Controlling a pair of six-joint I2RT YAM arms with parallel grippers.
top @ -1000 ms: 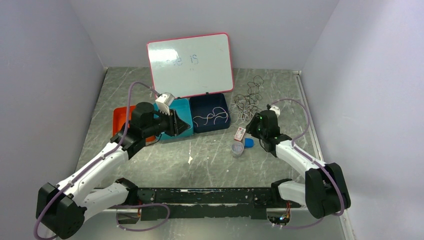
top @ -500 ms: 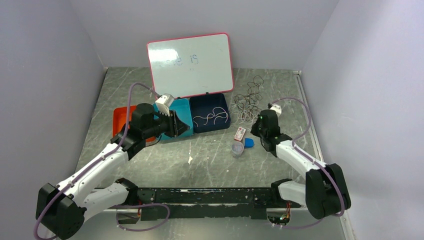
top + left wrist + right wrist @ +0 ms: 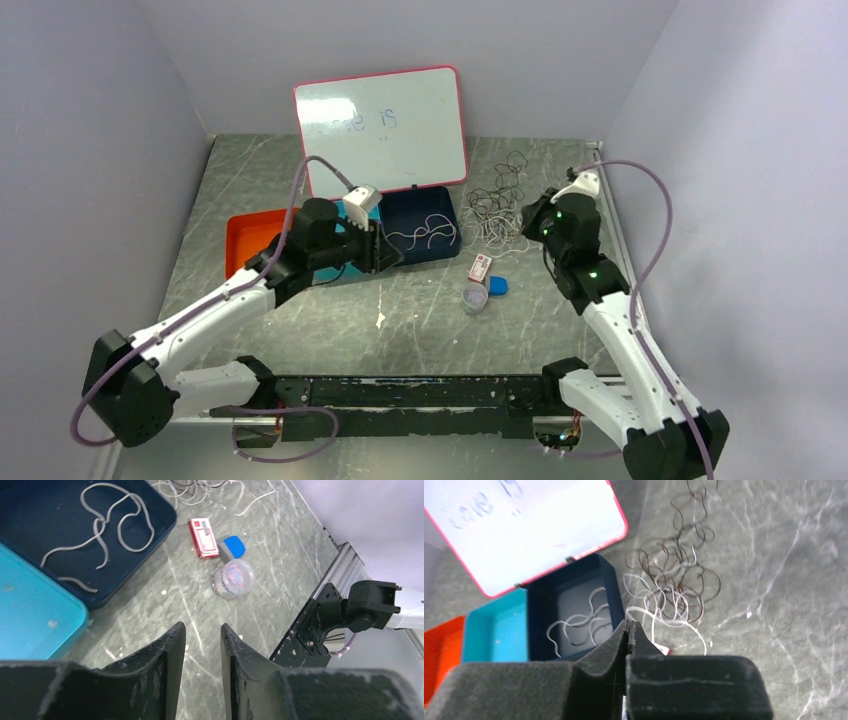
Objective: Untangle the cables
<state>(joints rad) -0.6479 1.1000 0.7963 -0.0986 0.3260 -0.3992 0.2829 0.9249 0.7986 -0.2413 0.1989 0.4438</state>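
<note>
A tangle of thin black and white cables (image 3: 497, 203) lies on the table, right of the dark blue bin (image 3: 446, 213); it also shows in the right wrist view (image 3: 674, 580). A loose white cable (image 3: 420, 237) lies inside that bin, seen too in the left wrist view (image 3: 100, 525) and the right wrist view (image 3: 579, 620). My left gripper (image 3: 385, 252) hovers at the bin's front left corner, fingers a little apart and empty (image 3: 202, 630). My right gripper (image 3: 533, 216) is raised beside the tangle's right edge, jaws shut with nothing seen between them (image 3: 629, 626).
A pink-framed whiteboard (image 3: 380, 130) leans on the back wall. A teal bin (image 3: 362, 212) and an orange tray (image 3: 248, 235) sit left of the blue bin. A small red box (image 3: 480, 267), a blue piece (image 3: 497, 285) and a clear cup (image 3: 475, 298) lie mid-table.
My left arm has shifted slightly right, at the blue bin's corner. My right arm has risen beside the tangle.
</note>
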